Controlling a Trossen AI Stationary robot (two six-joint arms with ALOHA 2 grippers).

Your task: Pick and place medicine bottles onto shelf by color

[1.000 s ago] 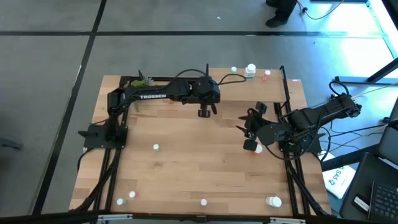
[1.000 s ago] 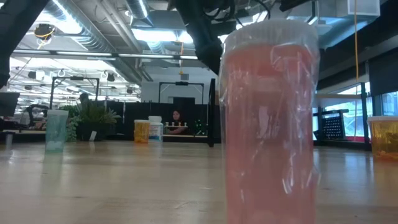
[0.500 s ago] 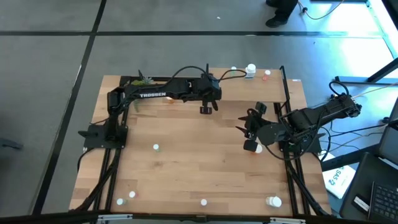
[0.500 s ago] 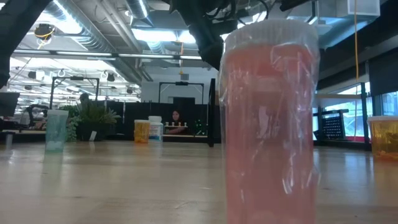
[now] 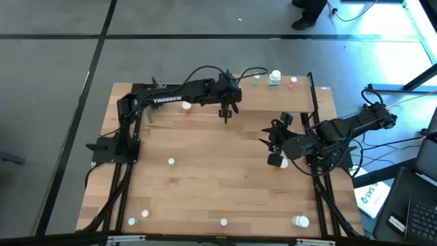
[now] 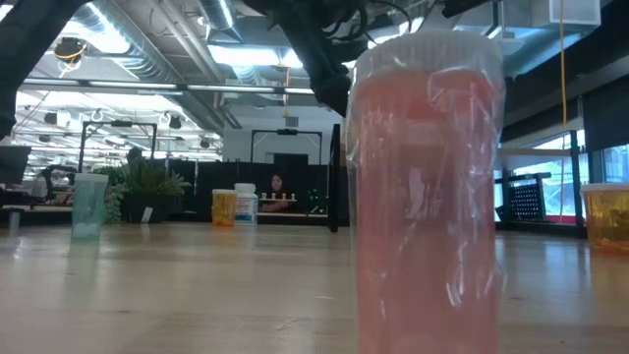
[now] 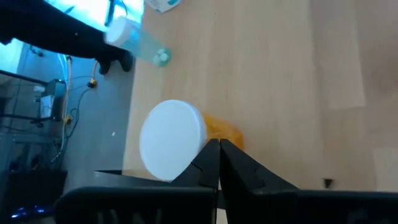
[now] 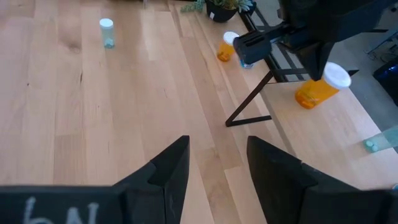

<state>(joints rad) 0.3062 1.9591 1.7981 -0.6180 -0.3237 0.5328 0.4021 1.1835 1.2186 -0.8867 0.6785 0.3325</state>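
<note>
Left claw (image 5: 224, 117), fingers pressed together and empty, is hovering over the shelf (image 5: 300, 92) beside an orange bottle (image 7: 219, 130). Right claw (image 5: 272, 142) is waiting half spread above the desk (image 5: 205, 184). Most medicine bottles (image 5: 171, 162) are lying scattered, so sorting is barely begun.

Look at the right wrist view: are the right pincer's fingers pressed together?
No. The right pincer shows bare table between its two fingers.

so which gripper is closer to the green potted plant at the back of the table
Left. The left gripper is along the back edge, closer to the potted plant; the right gripper waits far across, by the right side.
</note>
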